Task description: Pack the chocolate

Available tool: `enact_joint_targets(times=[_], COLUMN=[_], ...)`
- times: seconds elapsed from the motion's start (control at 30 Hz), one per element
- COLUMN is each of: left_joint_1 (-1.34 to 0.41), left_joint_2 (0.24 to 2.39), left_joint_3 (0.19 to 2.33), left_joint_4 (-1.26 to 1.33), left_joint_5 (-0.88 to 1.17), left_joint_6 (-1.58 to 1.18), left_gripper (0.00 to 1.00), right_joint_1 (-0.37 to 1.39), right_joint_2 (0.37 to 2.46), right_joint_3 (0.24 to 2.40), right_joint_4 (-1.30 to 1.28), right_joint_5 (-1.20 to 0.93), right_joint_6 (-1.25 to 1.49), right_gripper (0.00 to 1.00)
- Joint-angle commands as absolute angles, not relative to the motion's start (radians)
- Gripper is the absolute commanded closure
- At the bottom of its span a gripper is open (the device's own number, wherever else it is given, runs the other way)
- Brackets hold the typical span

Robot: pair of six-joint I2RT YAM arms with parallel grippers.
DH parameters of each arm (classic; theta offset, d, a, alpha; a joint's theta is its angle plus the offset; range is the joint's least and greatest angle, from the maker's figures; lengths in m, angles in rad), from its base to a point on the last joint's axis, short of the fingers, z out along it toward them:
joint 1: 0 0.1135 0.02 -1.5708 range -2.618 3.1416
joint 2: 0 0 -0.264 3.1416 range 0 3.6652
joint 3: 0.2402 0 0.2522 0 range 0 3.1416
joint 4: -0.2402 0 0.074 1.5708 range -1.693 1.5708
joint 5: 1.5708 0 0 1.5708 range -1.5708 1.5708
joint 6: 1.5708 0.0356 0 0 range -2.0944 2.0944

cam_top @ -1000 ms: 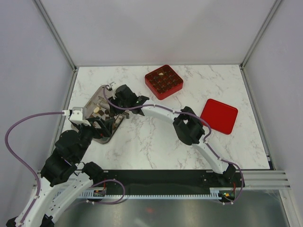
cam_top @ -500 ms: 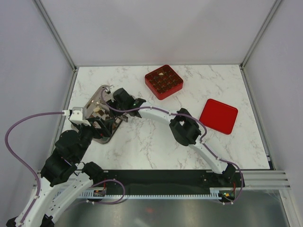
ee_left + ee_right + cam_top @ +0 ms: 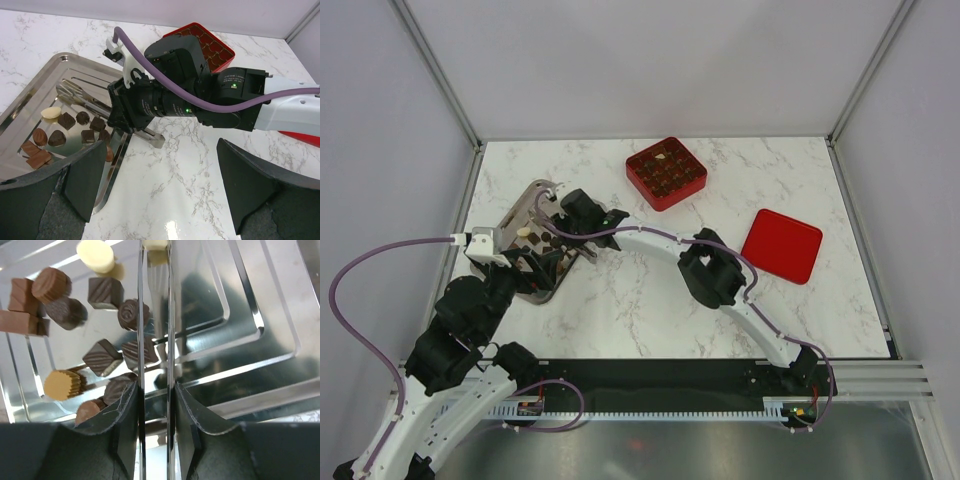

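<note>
Several chocolate pieces (image 3: 102, 357), mostly dark brown with a pale cream one (image 3: 95, 255), lie on a steel tray (image 3: 509, 224) at the left. My right gripper (image 3: 156, 405) is shut on metal tongs (image 3: 140, 315) and holds them low over the tray, beside the pieces. A pale bit shows at the tongs' tips (image 3: 155, 244); I cannot tell if it is gripped. In the left wrist view the tongs (image 3: 80, 97) lie over the tray next to the chocolates (image 3: 65, 122). My left gripper (image 3: 165, 190) is open and empty over the marble beside the tray's near corner.
The red gridded box (image 3: 665, 172) stands at the back centre with chocolates in its compartments. Its red lid (image 3: 782, 245) lies at the right. The right arm (image 3: 715, 270) arcs across the middle of the table. Grey walls close in the sides.
My right gripper with the tongs has moved a little lower over the tray. The left arm has hardly moved.
</note>
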State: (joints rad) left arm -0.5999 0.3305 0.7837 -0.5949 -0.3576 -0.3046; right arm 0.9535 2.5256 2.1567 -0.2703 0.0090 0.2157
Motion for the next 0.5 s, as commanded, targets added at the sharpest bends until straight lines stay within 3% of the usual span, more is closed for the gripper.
enact_joint_targets(times=[0.0, 0.47], left_joint_1=[-0.598, -0.598], left_joint_2=[0.319, 0.314], left_joint_3=[0.782, 0.779], left_joint_4=[-0.551, -0.551], left_joint_5=[-0.371, -0.377], left_joint_6=[-0.267, -0.270], left_gripper=[0.00, 0.00], right_joint_1=[0.937, 0.789], right_joint_2=[2.419, 2.158], right_joint_3=[2.128, 1.936], right_joint_4=[-0.264, -0.229], right_joint_5=[0.026, -0.020], right_joint_6=[0.207, 0.252], right_gripper=[0.65, 0.68])
